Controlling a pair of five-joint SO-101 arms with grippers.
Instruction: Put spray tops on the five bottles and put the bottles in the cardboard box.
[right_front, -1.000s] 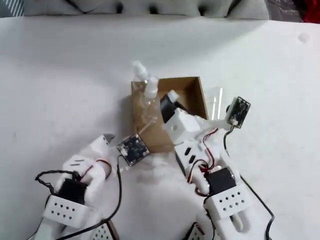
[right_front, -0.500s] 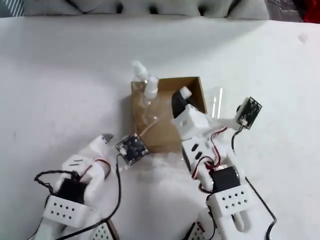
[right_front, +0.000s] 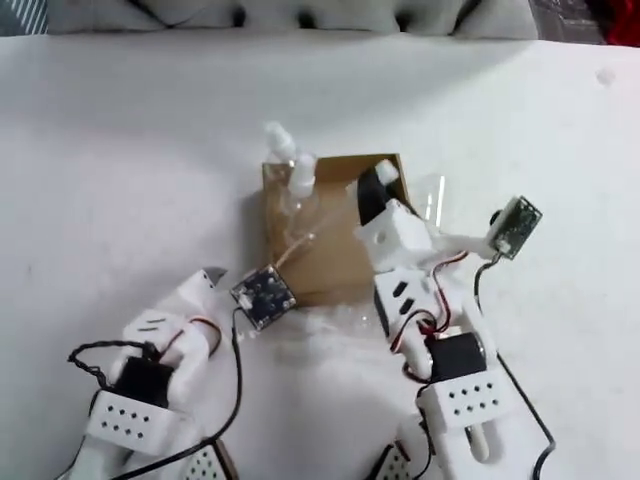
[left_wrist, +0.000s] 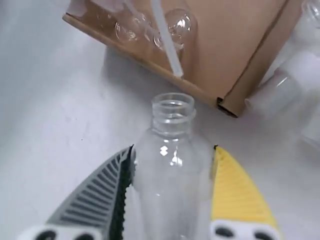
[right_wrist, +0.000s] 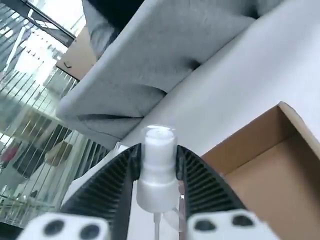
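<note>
- Pinching a clear plastic bottle (left_wrist: 172, 175) by its smooth round body, the left gripper (left_wrist: 173, 150) pressed one ribbed grey finger and one ribbed yellow finger against its sides. The threaded neck stood open, just short of the cardboard box (left_wrist: 235, 45).
- The left wrist view caught the glassy round bases of the stored bottles (left_wrist: 175, 22) lying in that box, with a thin white tube (left_wrist: 165, 45) slanting across them.
- The right wrist view showed the right gripper (right_wrist: 158, 150) clamped on a white cylindrical spray top (right_wrist: 159, 170) between black ribbed fingers.
- The high view placed that gripper over the box's far right corner, on a white table (right_front: 120, 150).
</note>
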